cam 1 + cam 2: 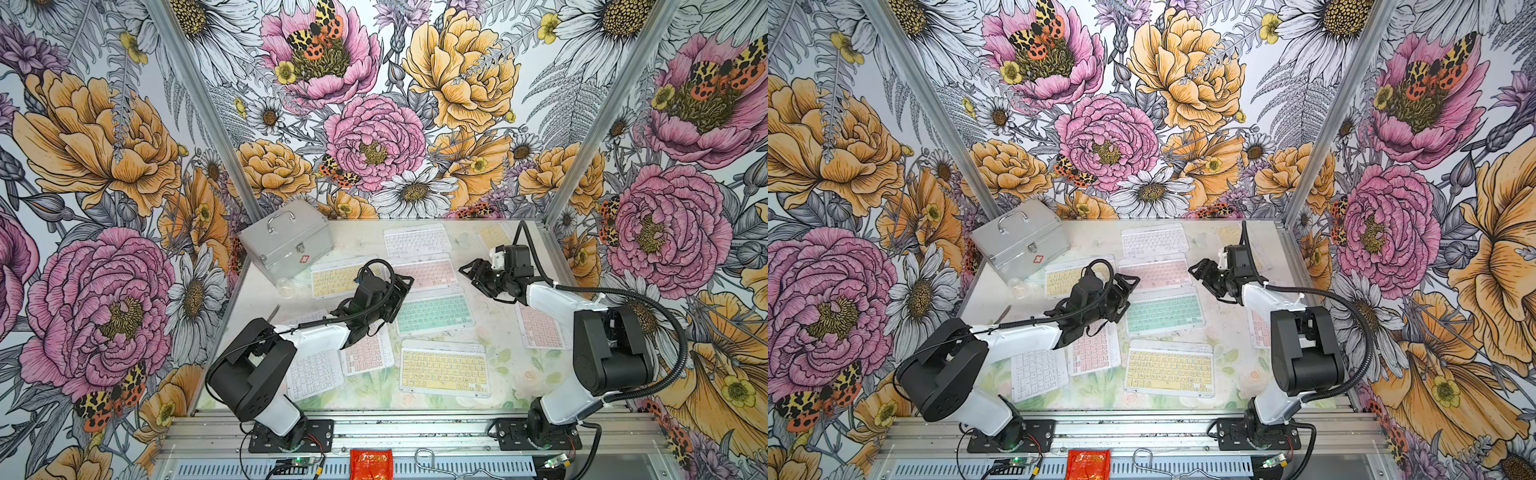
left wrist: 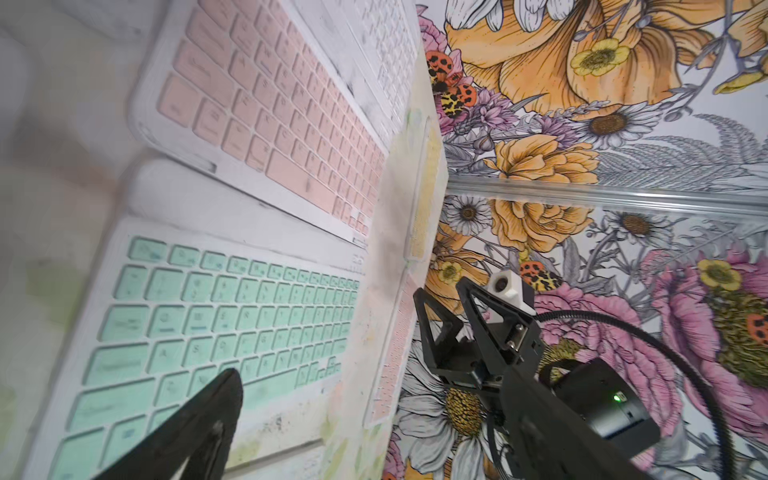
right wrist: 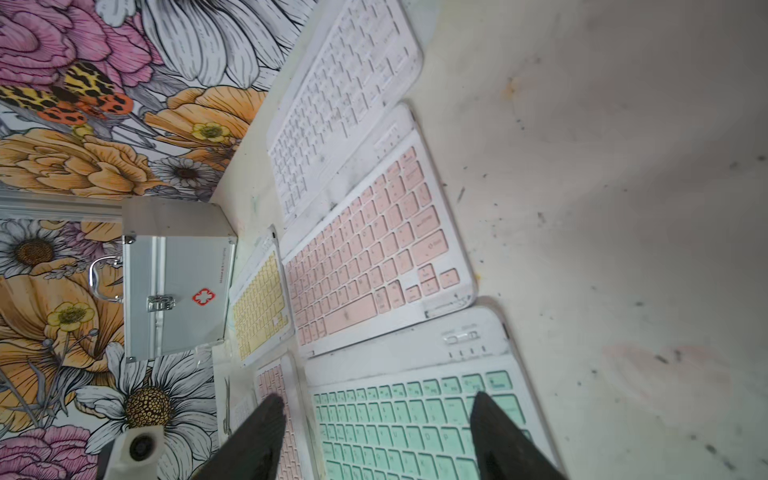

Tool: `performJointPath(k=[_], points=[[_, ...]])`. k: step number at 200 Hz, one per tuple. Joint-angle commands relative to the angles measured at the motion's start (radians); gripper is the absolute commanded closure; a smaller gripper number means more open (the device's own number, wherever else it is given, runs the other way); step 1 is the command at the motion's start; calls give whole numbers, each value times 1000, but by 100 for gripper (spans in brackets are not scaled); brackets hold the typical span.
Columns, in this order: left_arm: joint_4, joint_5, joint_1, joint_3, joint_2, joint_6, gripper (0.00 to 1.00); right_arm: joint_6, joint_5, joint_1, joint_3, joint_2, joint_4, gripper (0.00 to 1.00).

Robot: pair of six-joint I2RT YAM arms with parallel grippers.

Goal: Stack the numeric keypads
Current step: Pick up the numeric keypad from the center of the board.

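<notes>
Several keypads lie flat and spread over the table in both top views: mint, pink, white, yellow and others. My left gripper hovers open at the mint keypad's left end. In the left wrist view both of its fingers show, one over the mint keys. My right gripper hangs open above the table, just right of the pink keypad. In the right wrist view it stands wide open over the mint keypad, holding nothing.
A silver case with a handle stands at the back left, next to a yellow keypad. A pink keypad lies partly under my right arm. A red packet lies on the front rail.
</notes>
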Motion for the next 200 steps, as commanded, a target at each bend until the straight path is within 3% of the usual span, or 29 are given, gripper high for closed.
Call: performJointPath(k=[1, 45, 200], points=[[-182, 102, 22, 57, 78, 176, 1, -76, 24, -2, 17, 63, -30, 20], [-214, 116, 24, 123, 178, 215, 1, -114, 33, 5, 40, 125, -33, 7], [-307, 109, 56, 166, 235, 301, 1, -97, -55, 31, 77, 236, 127, 5]])
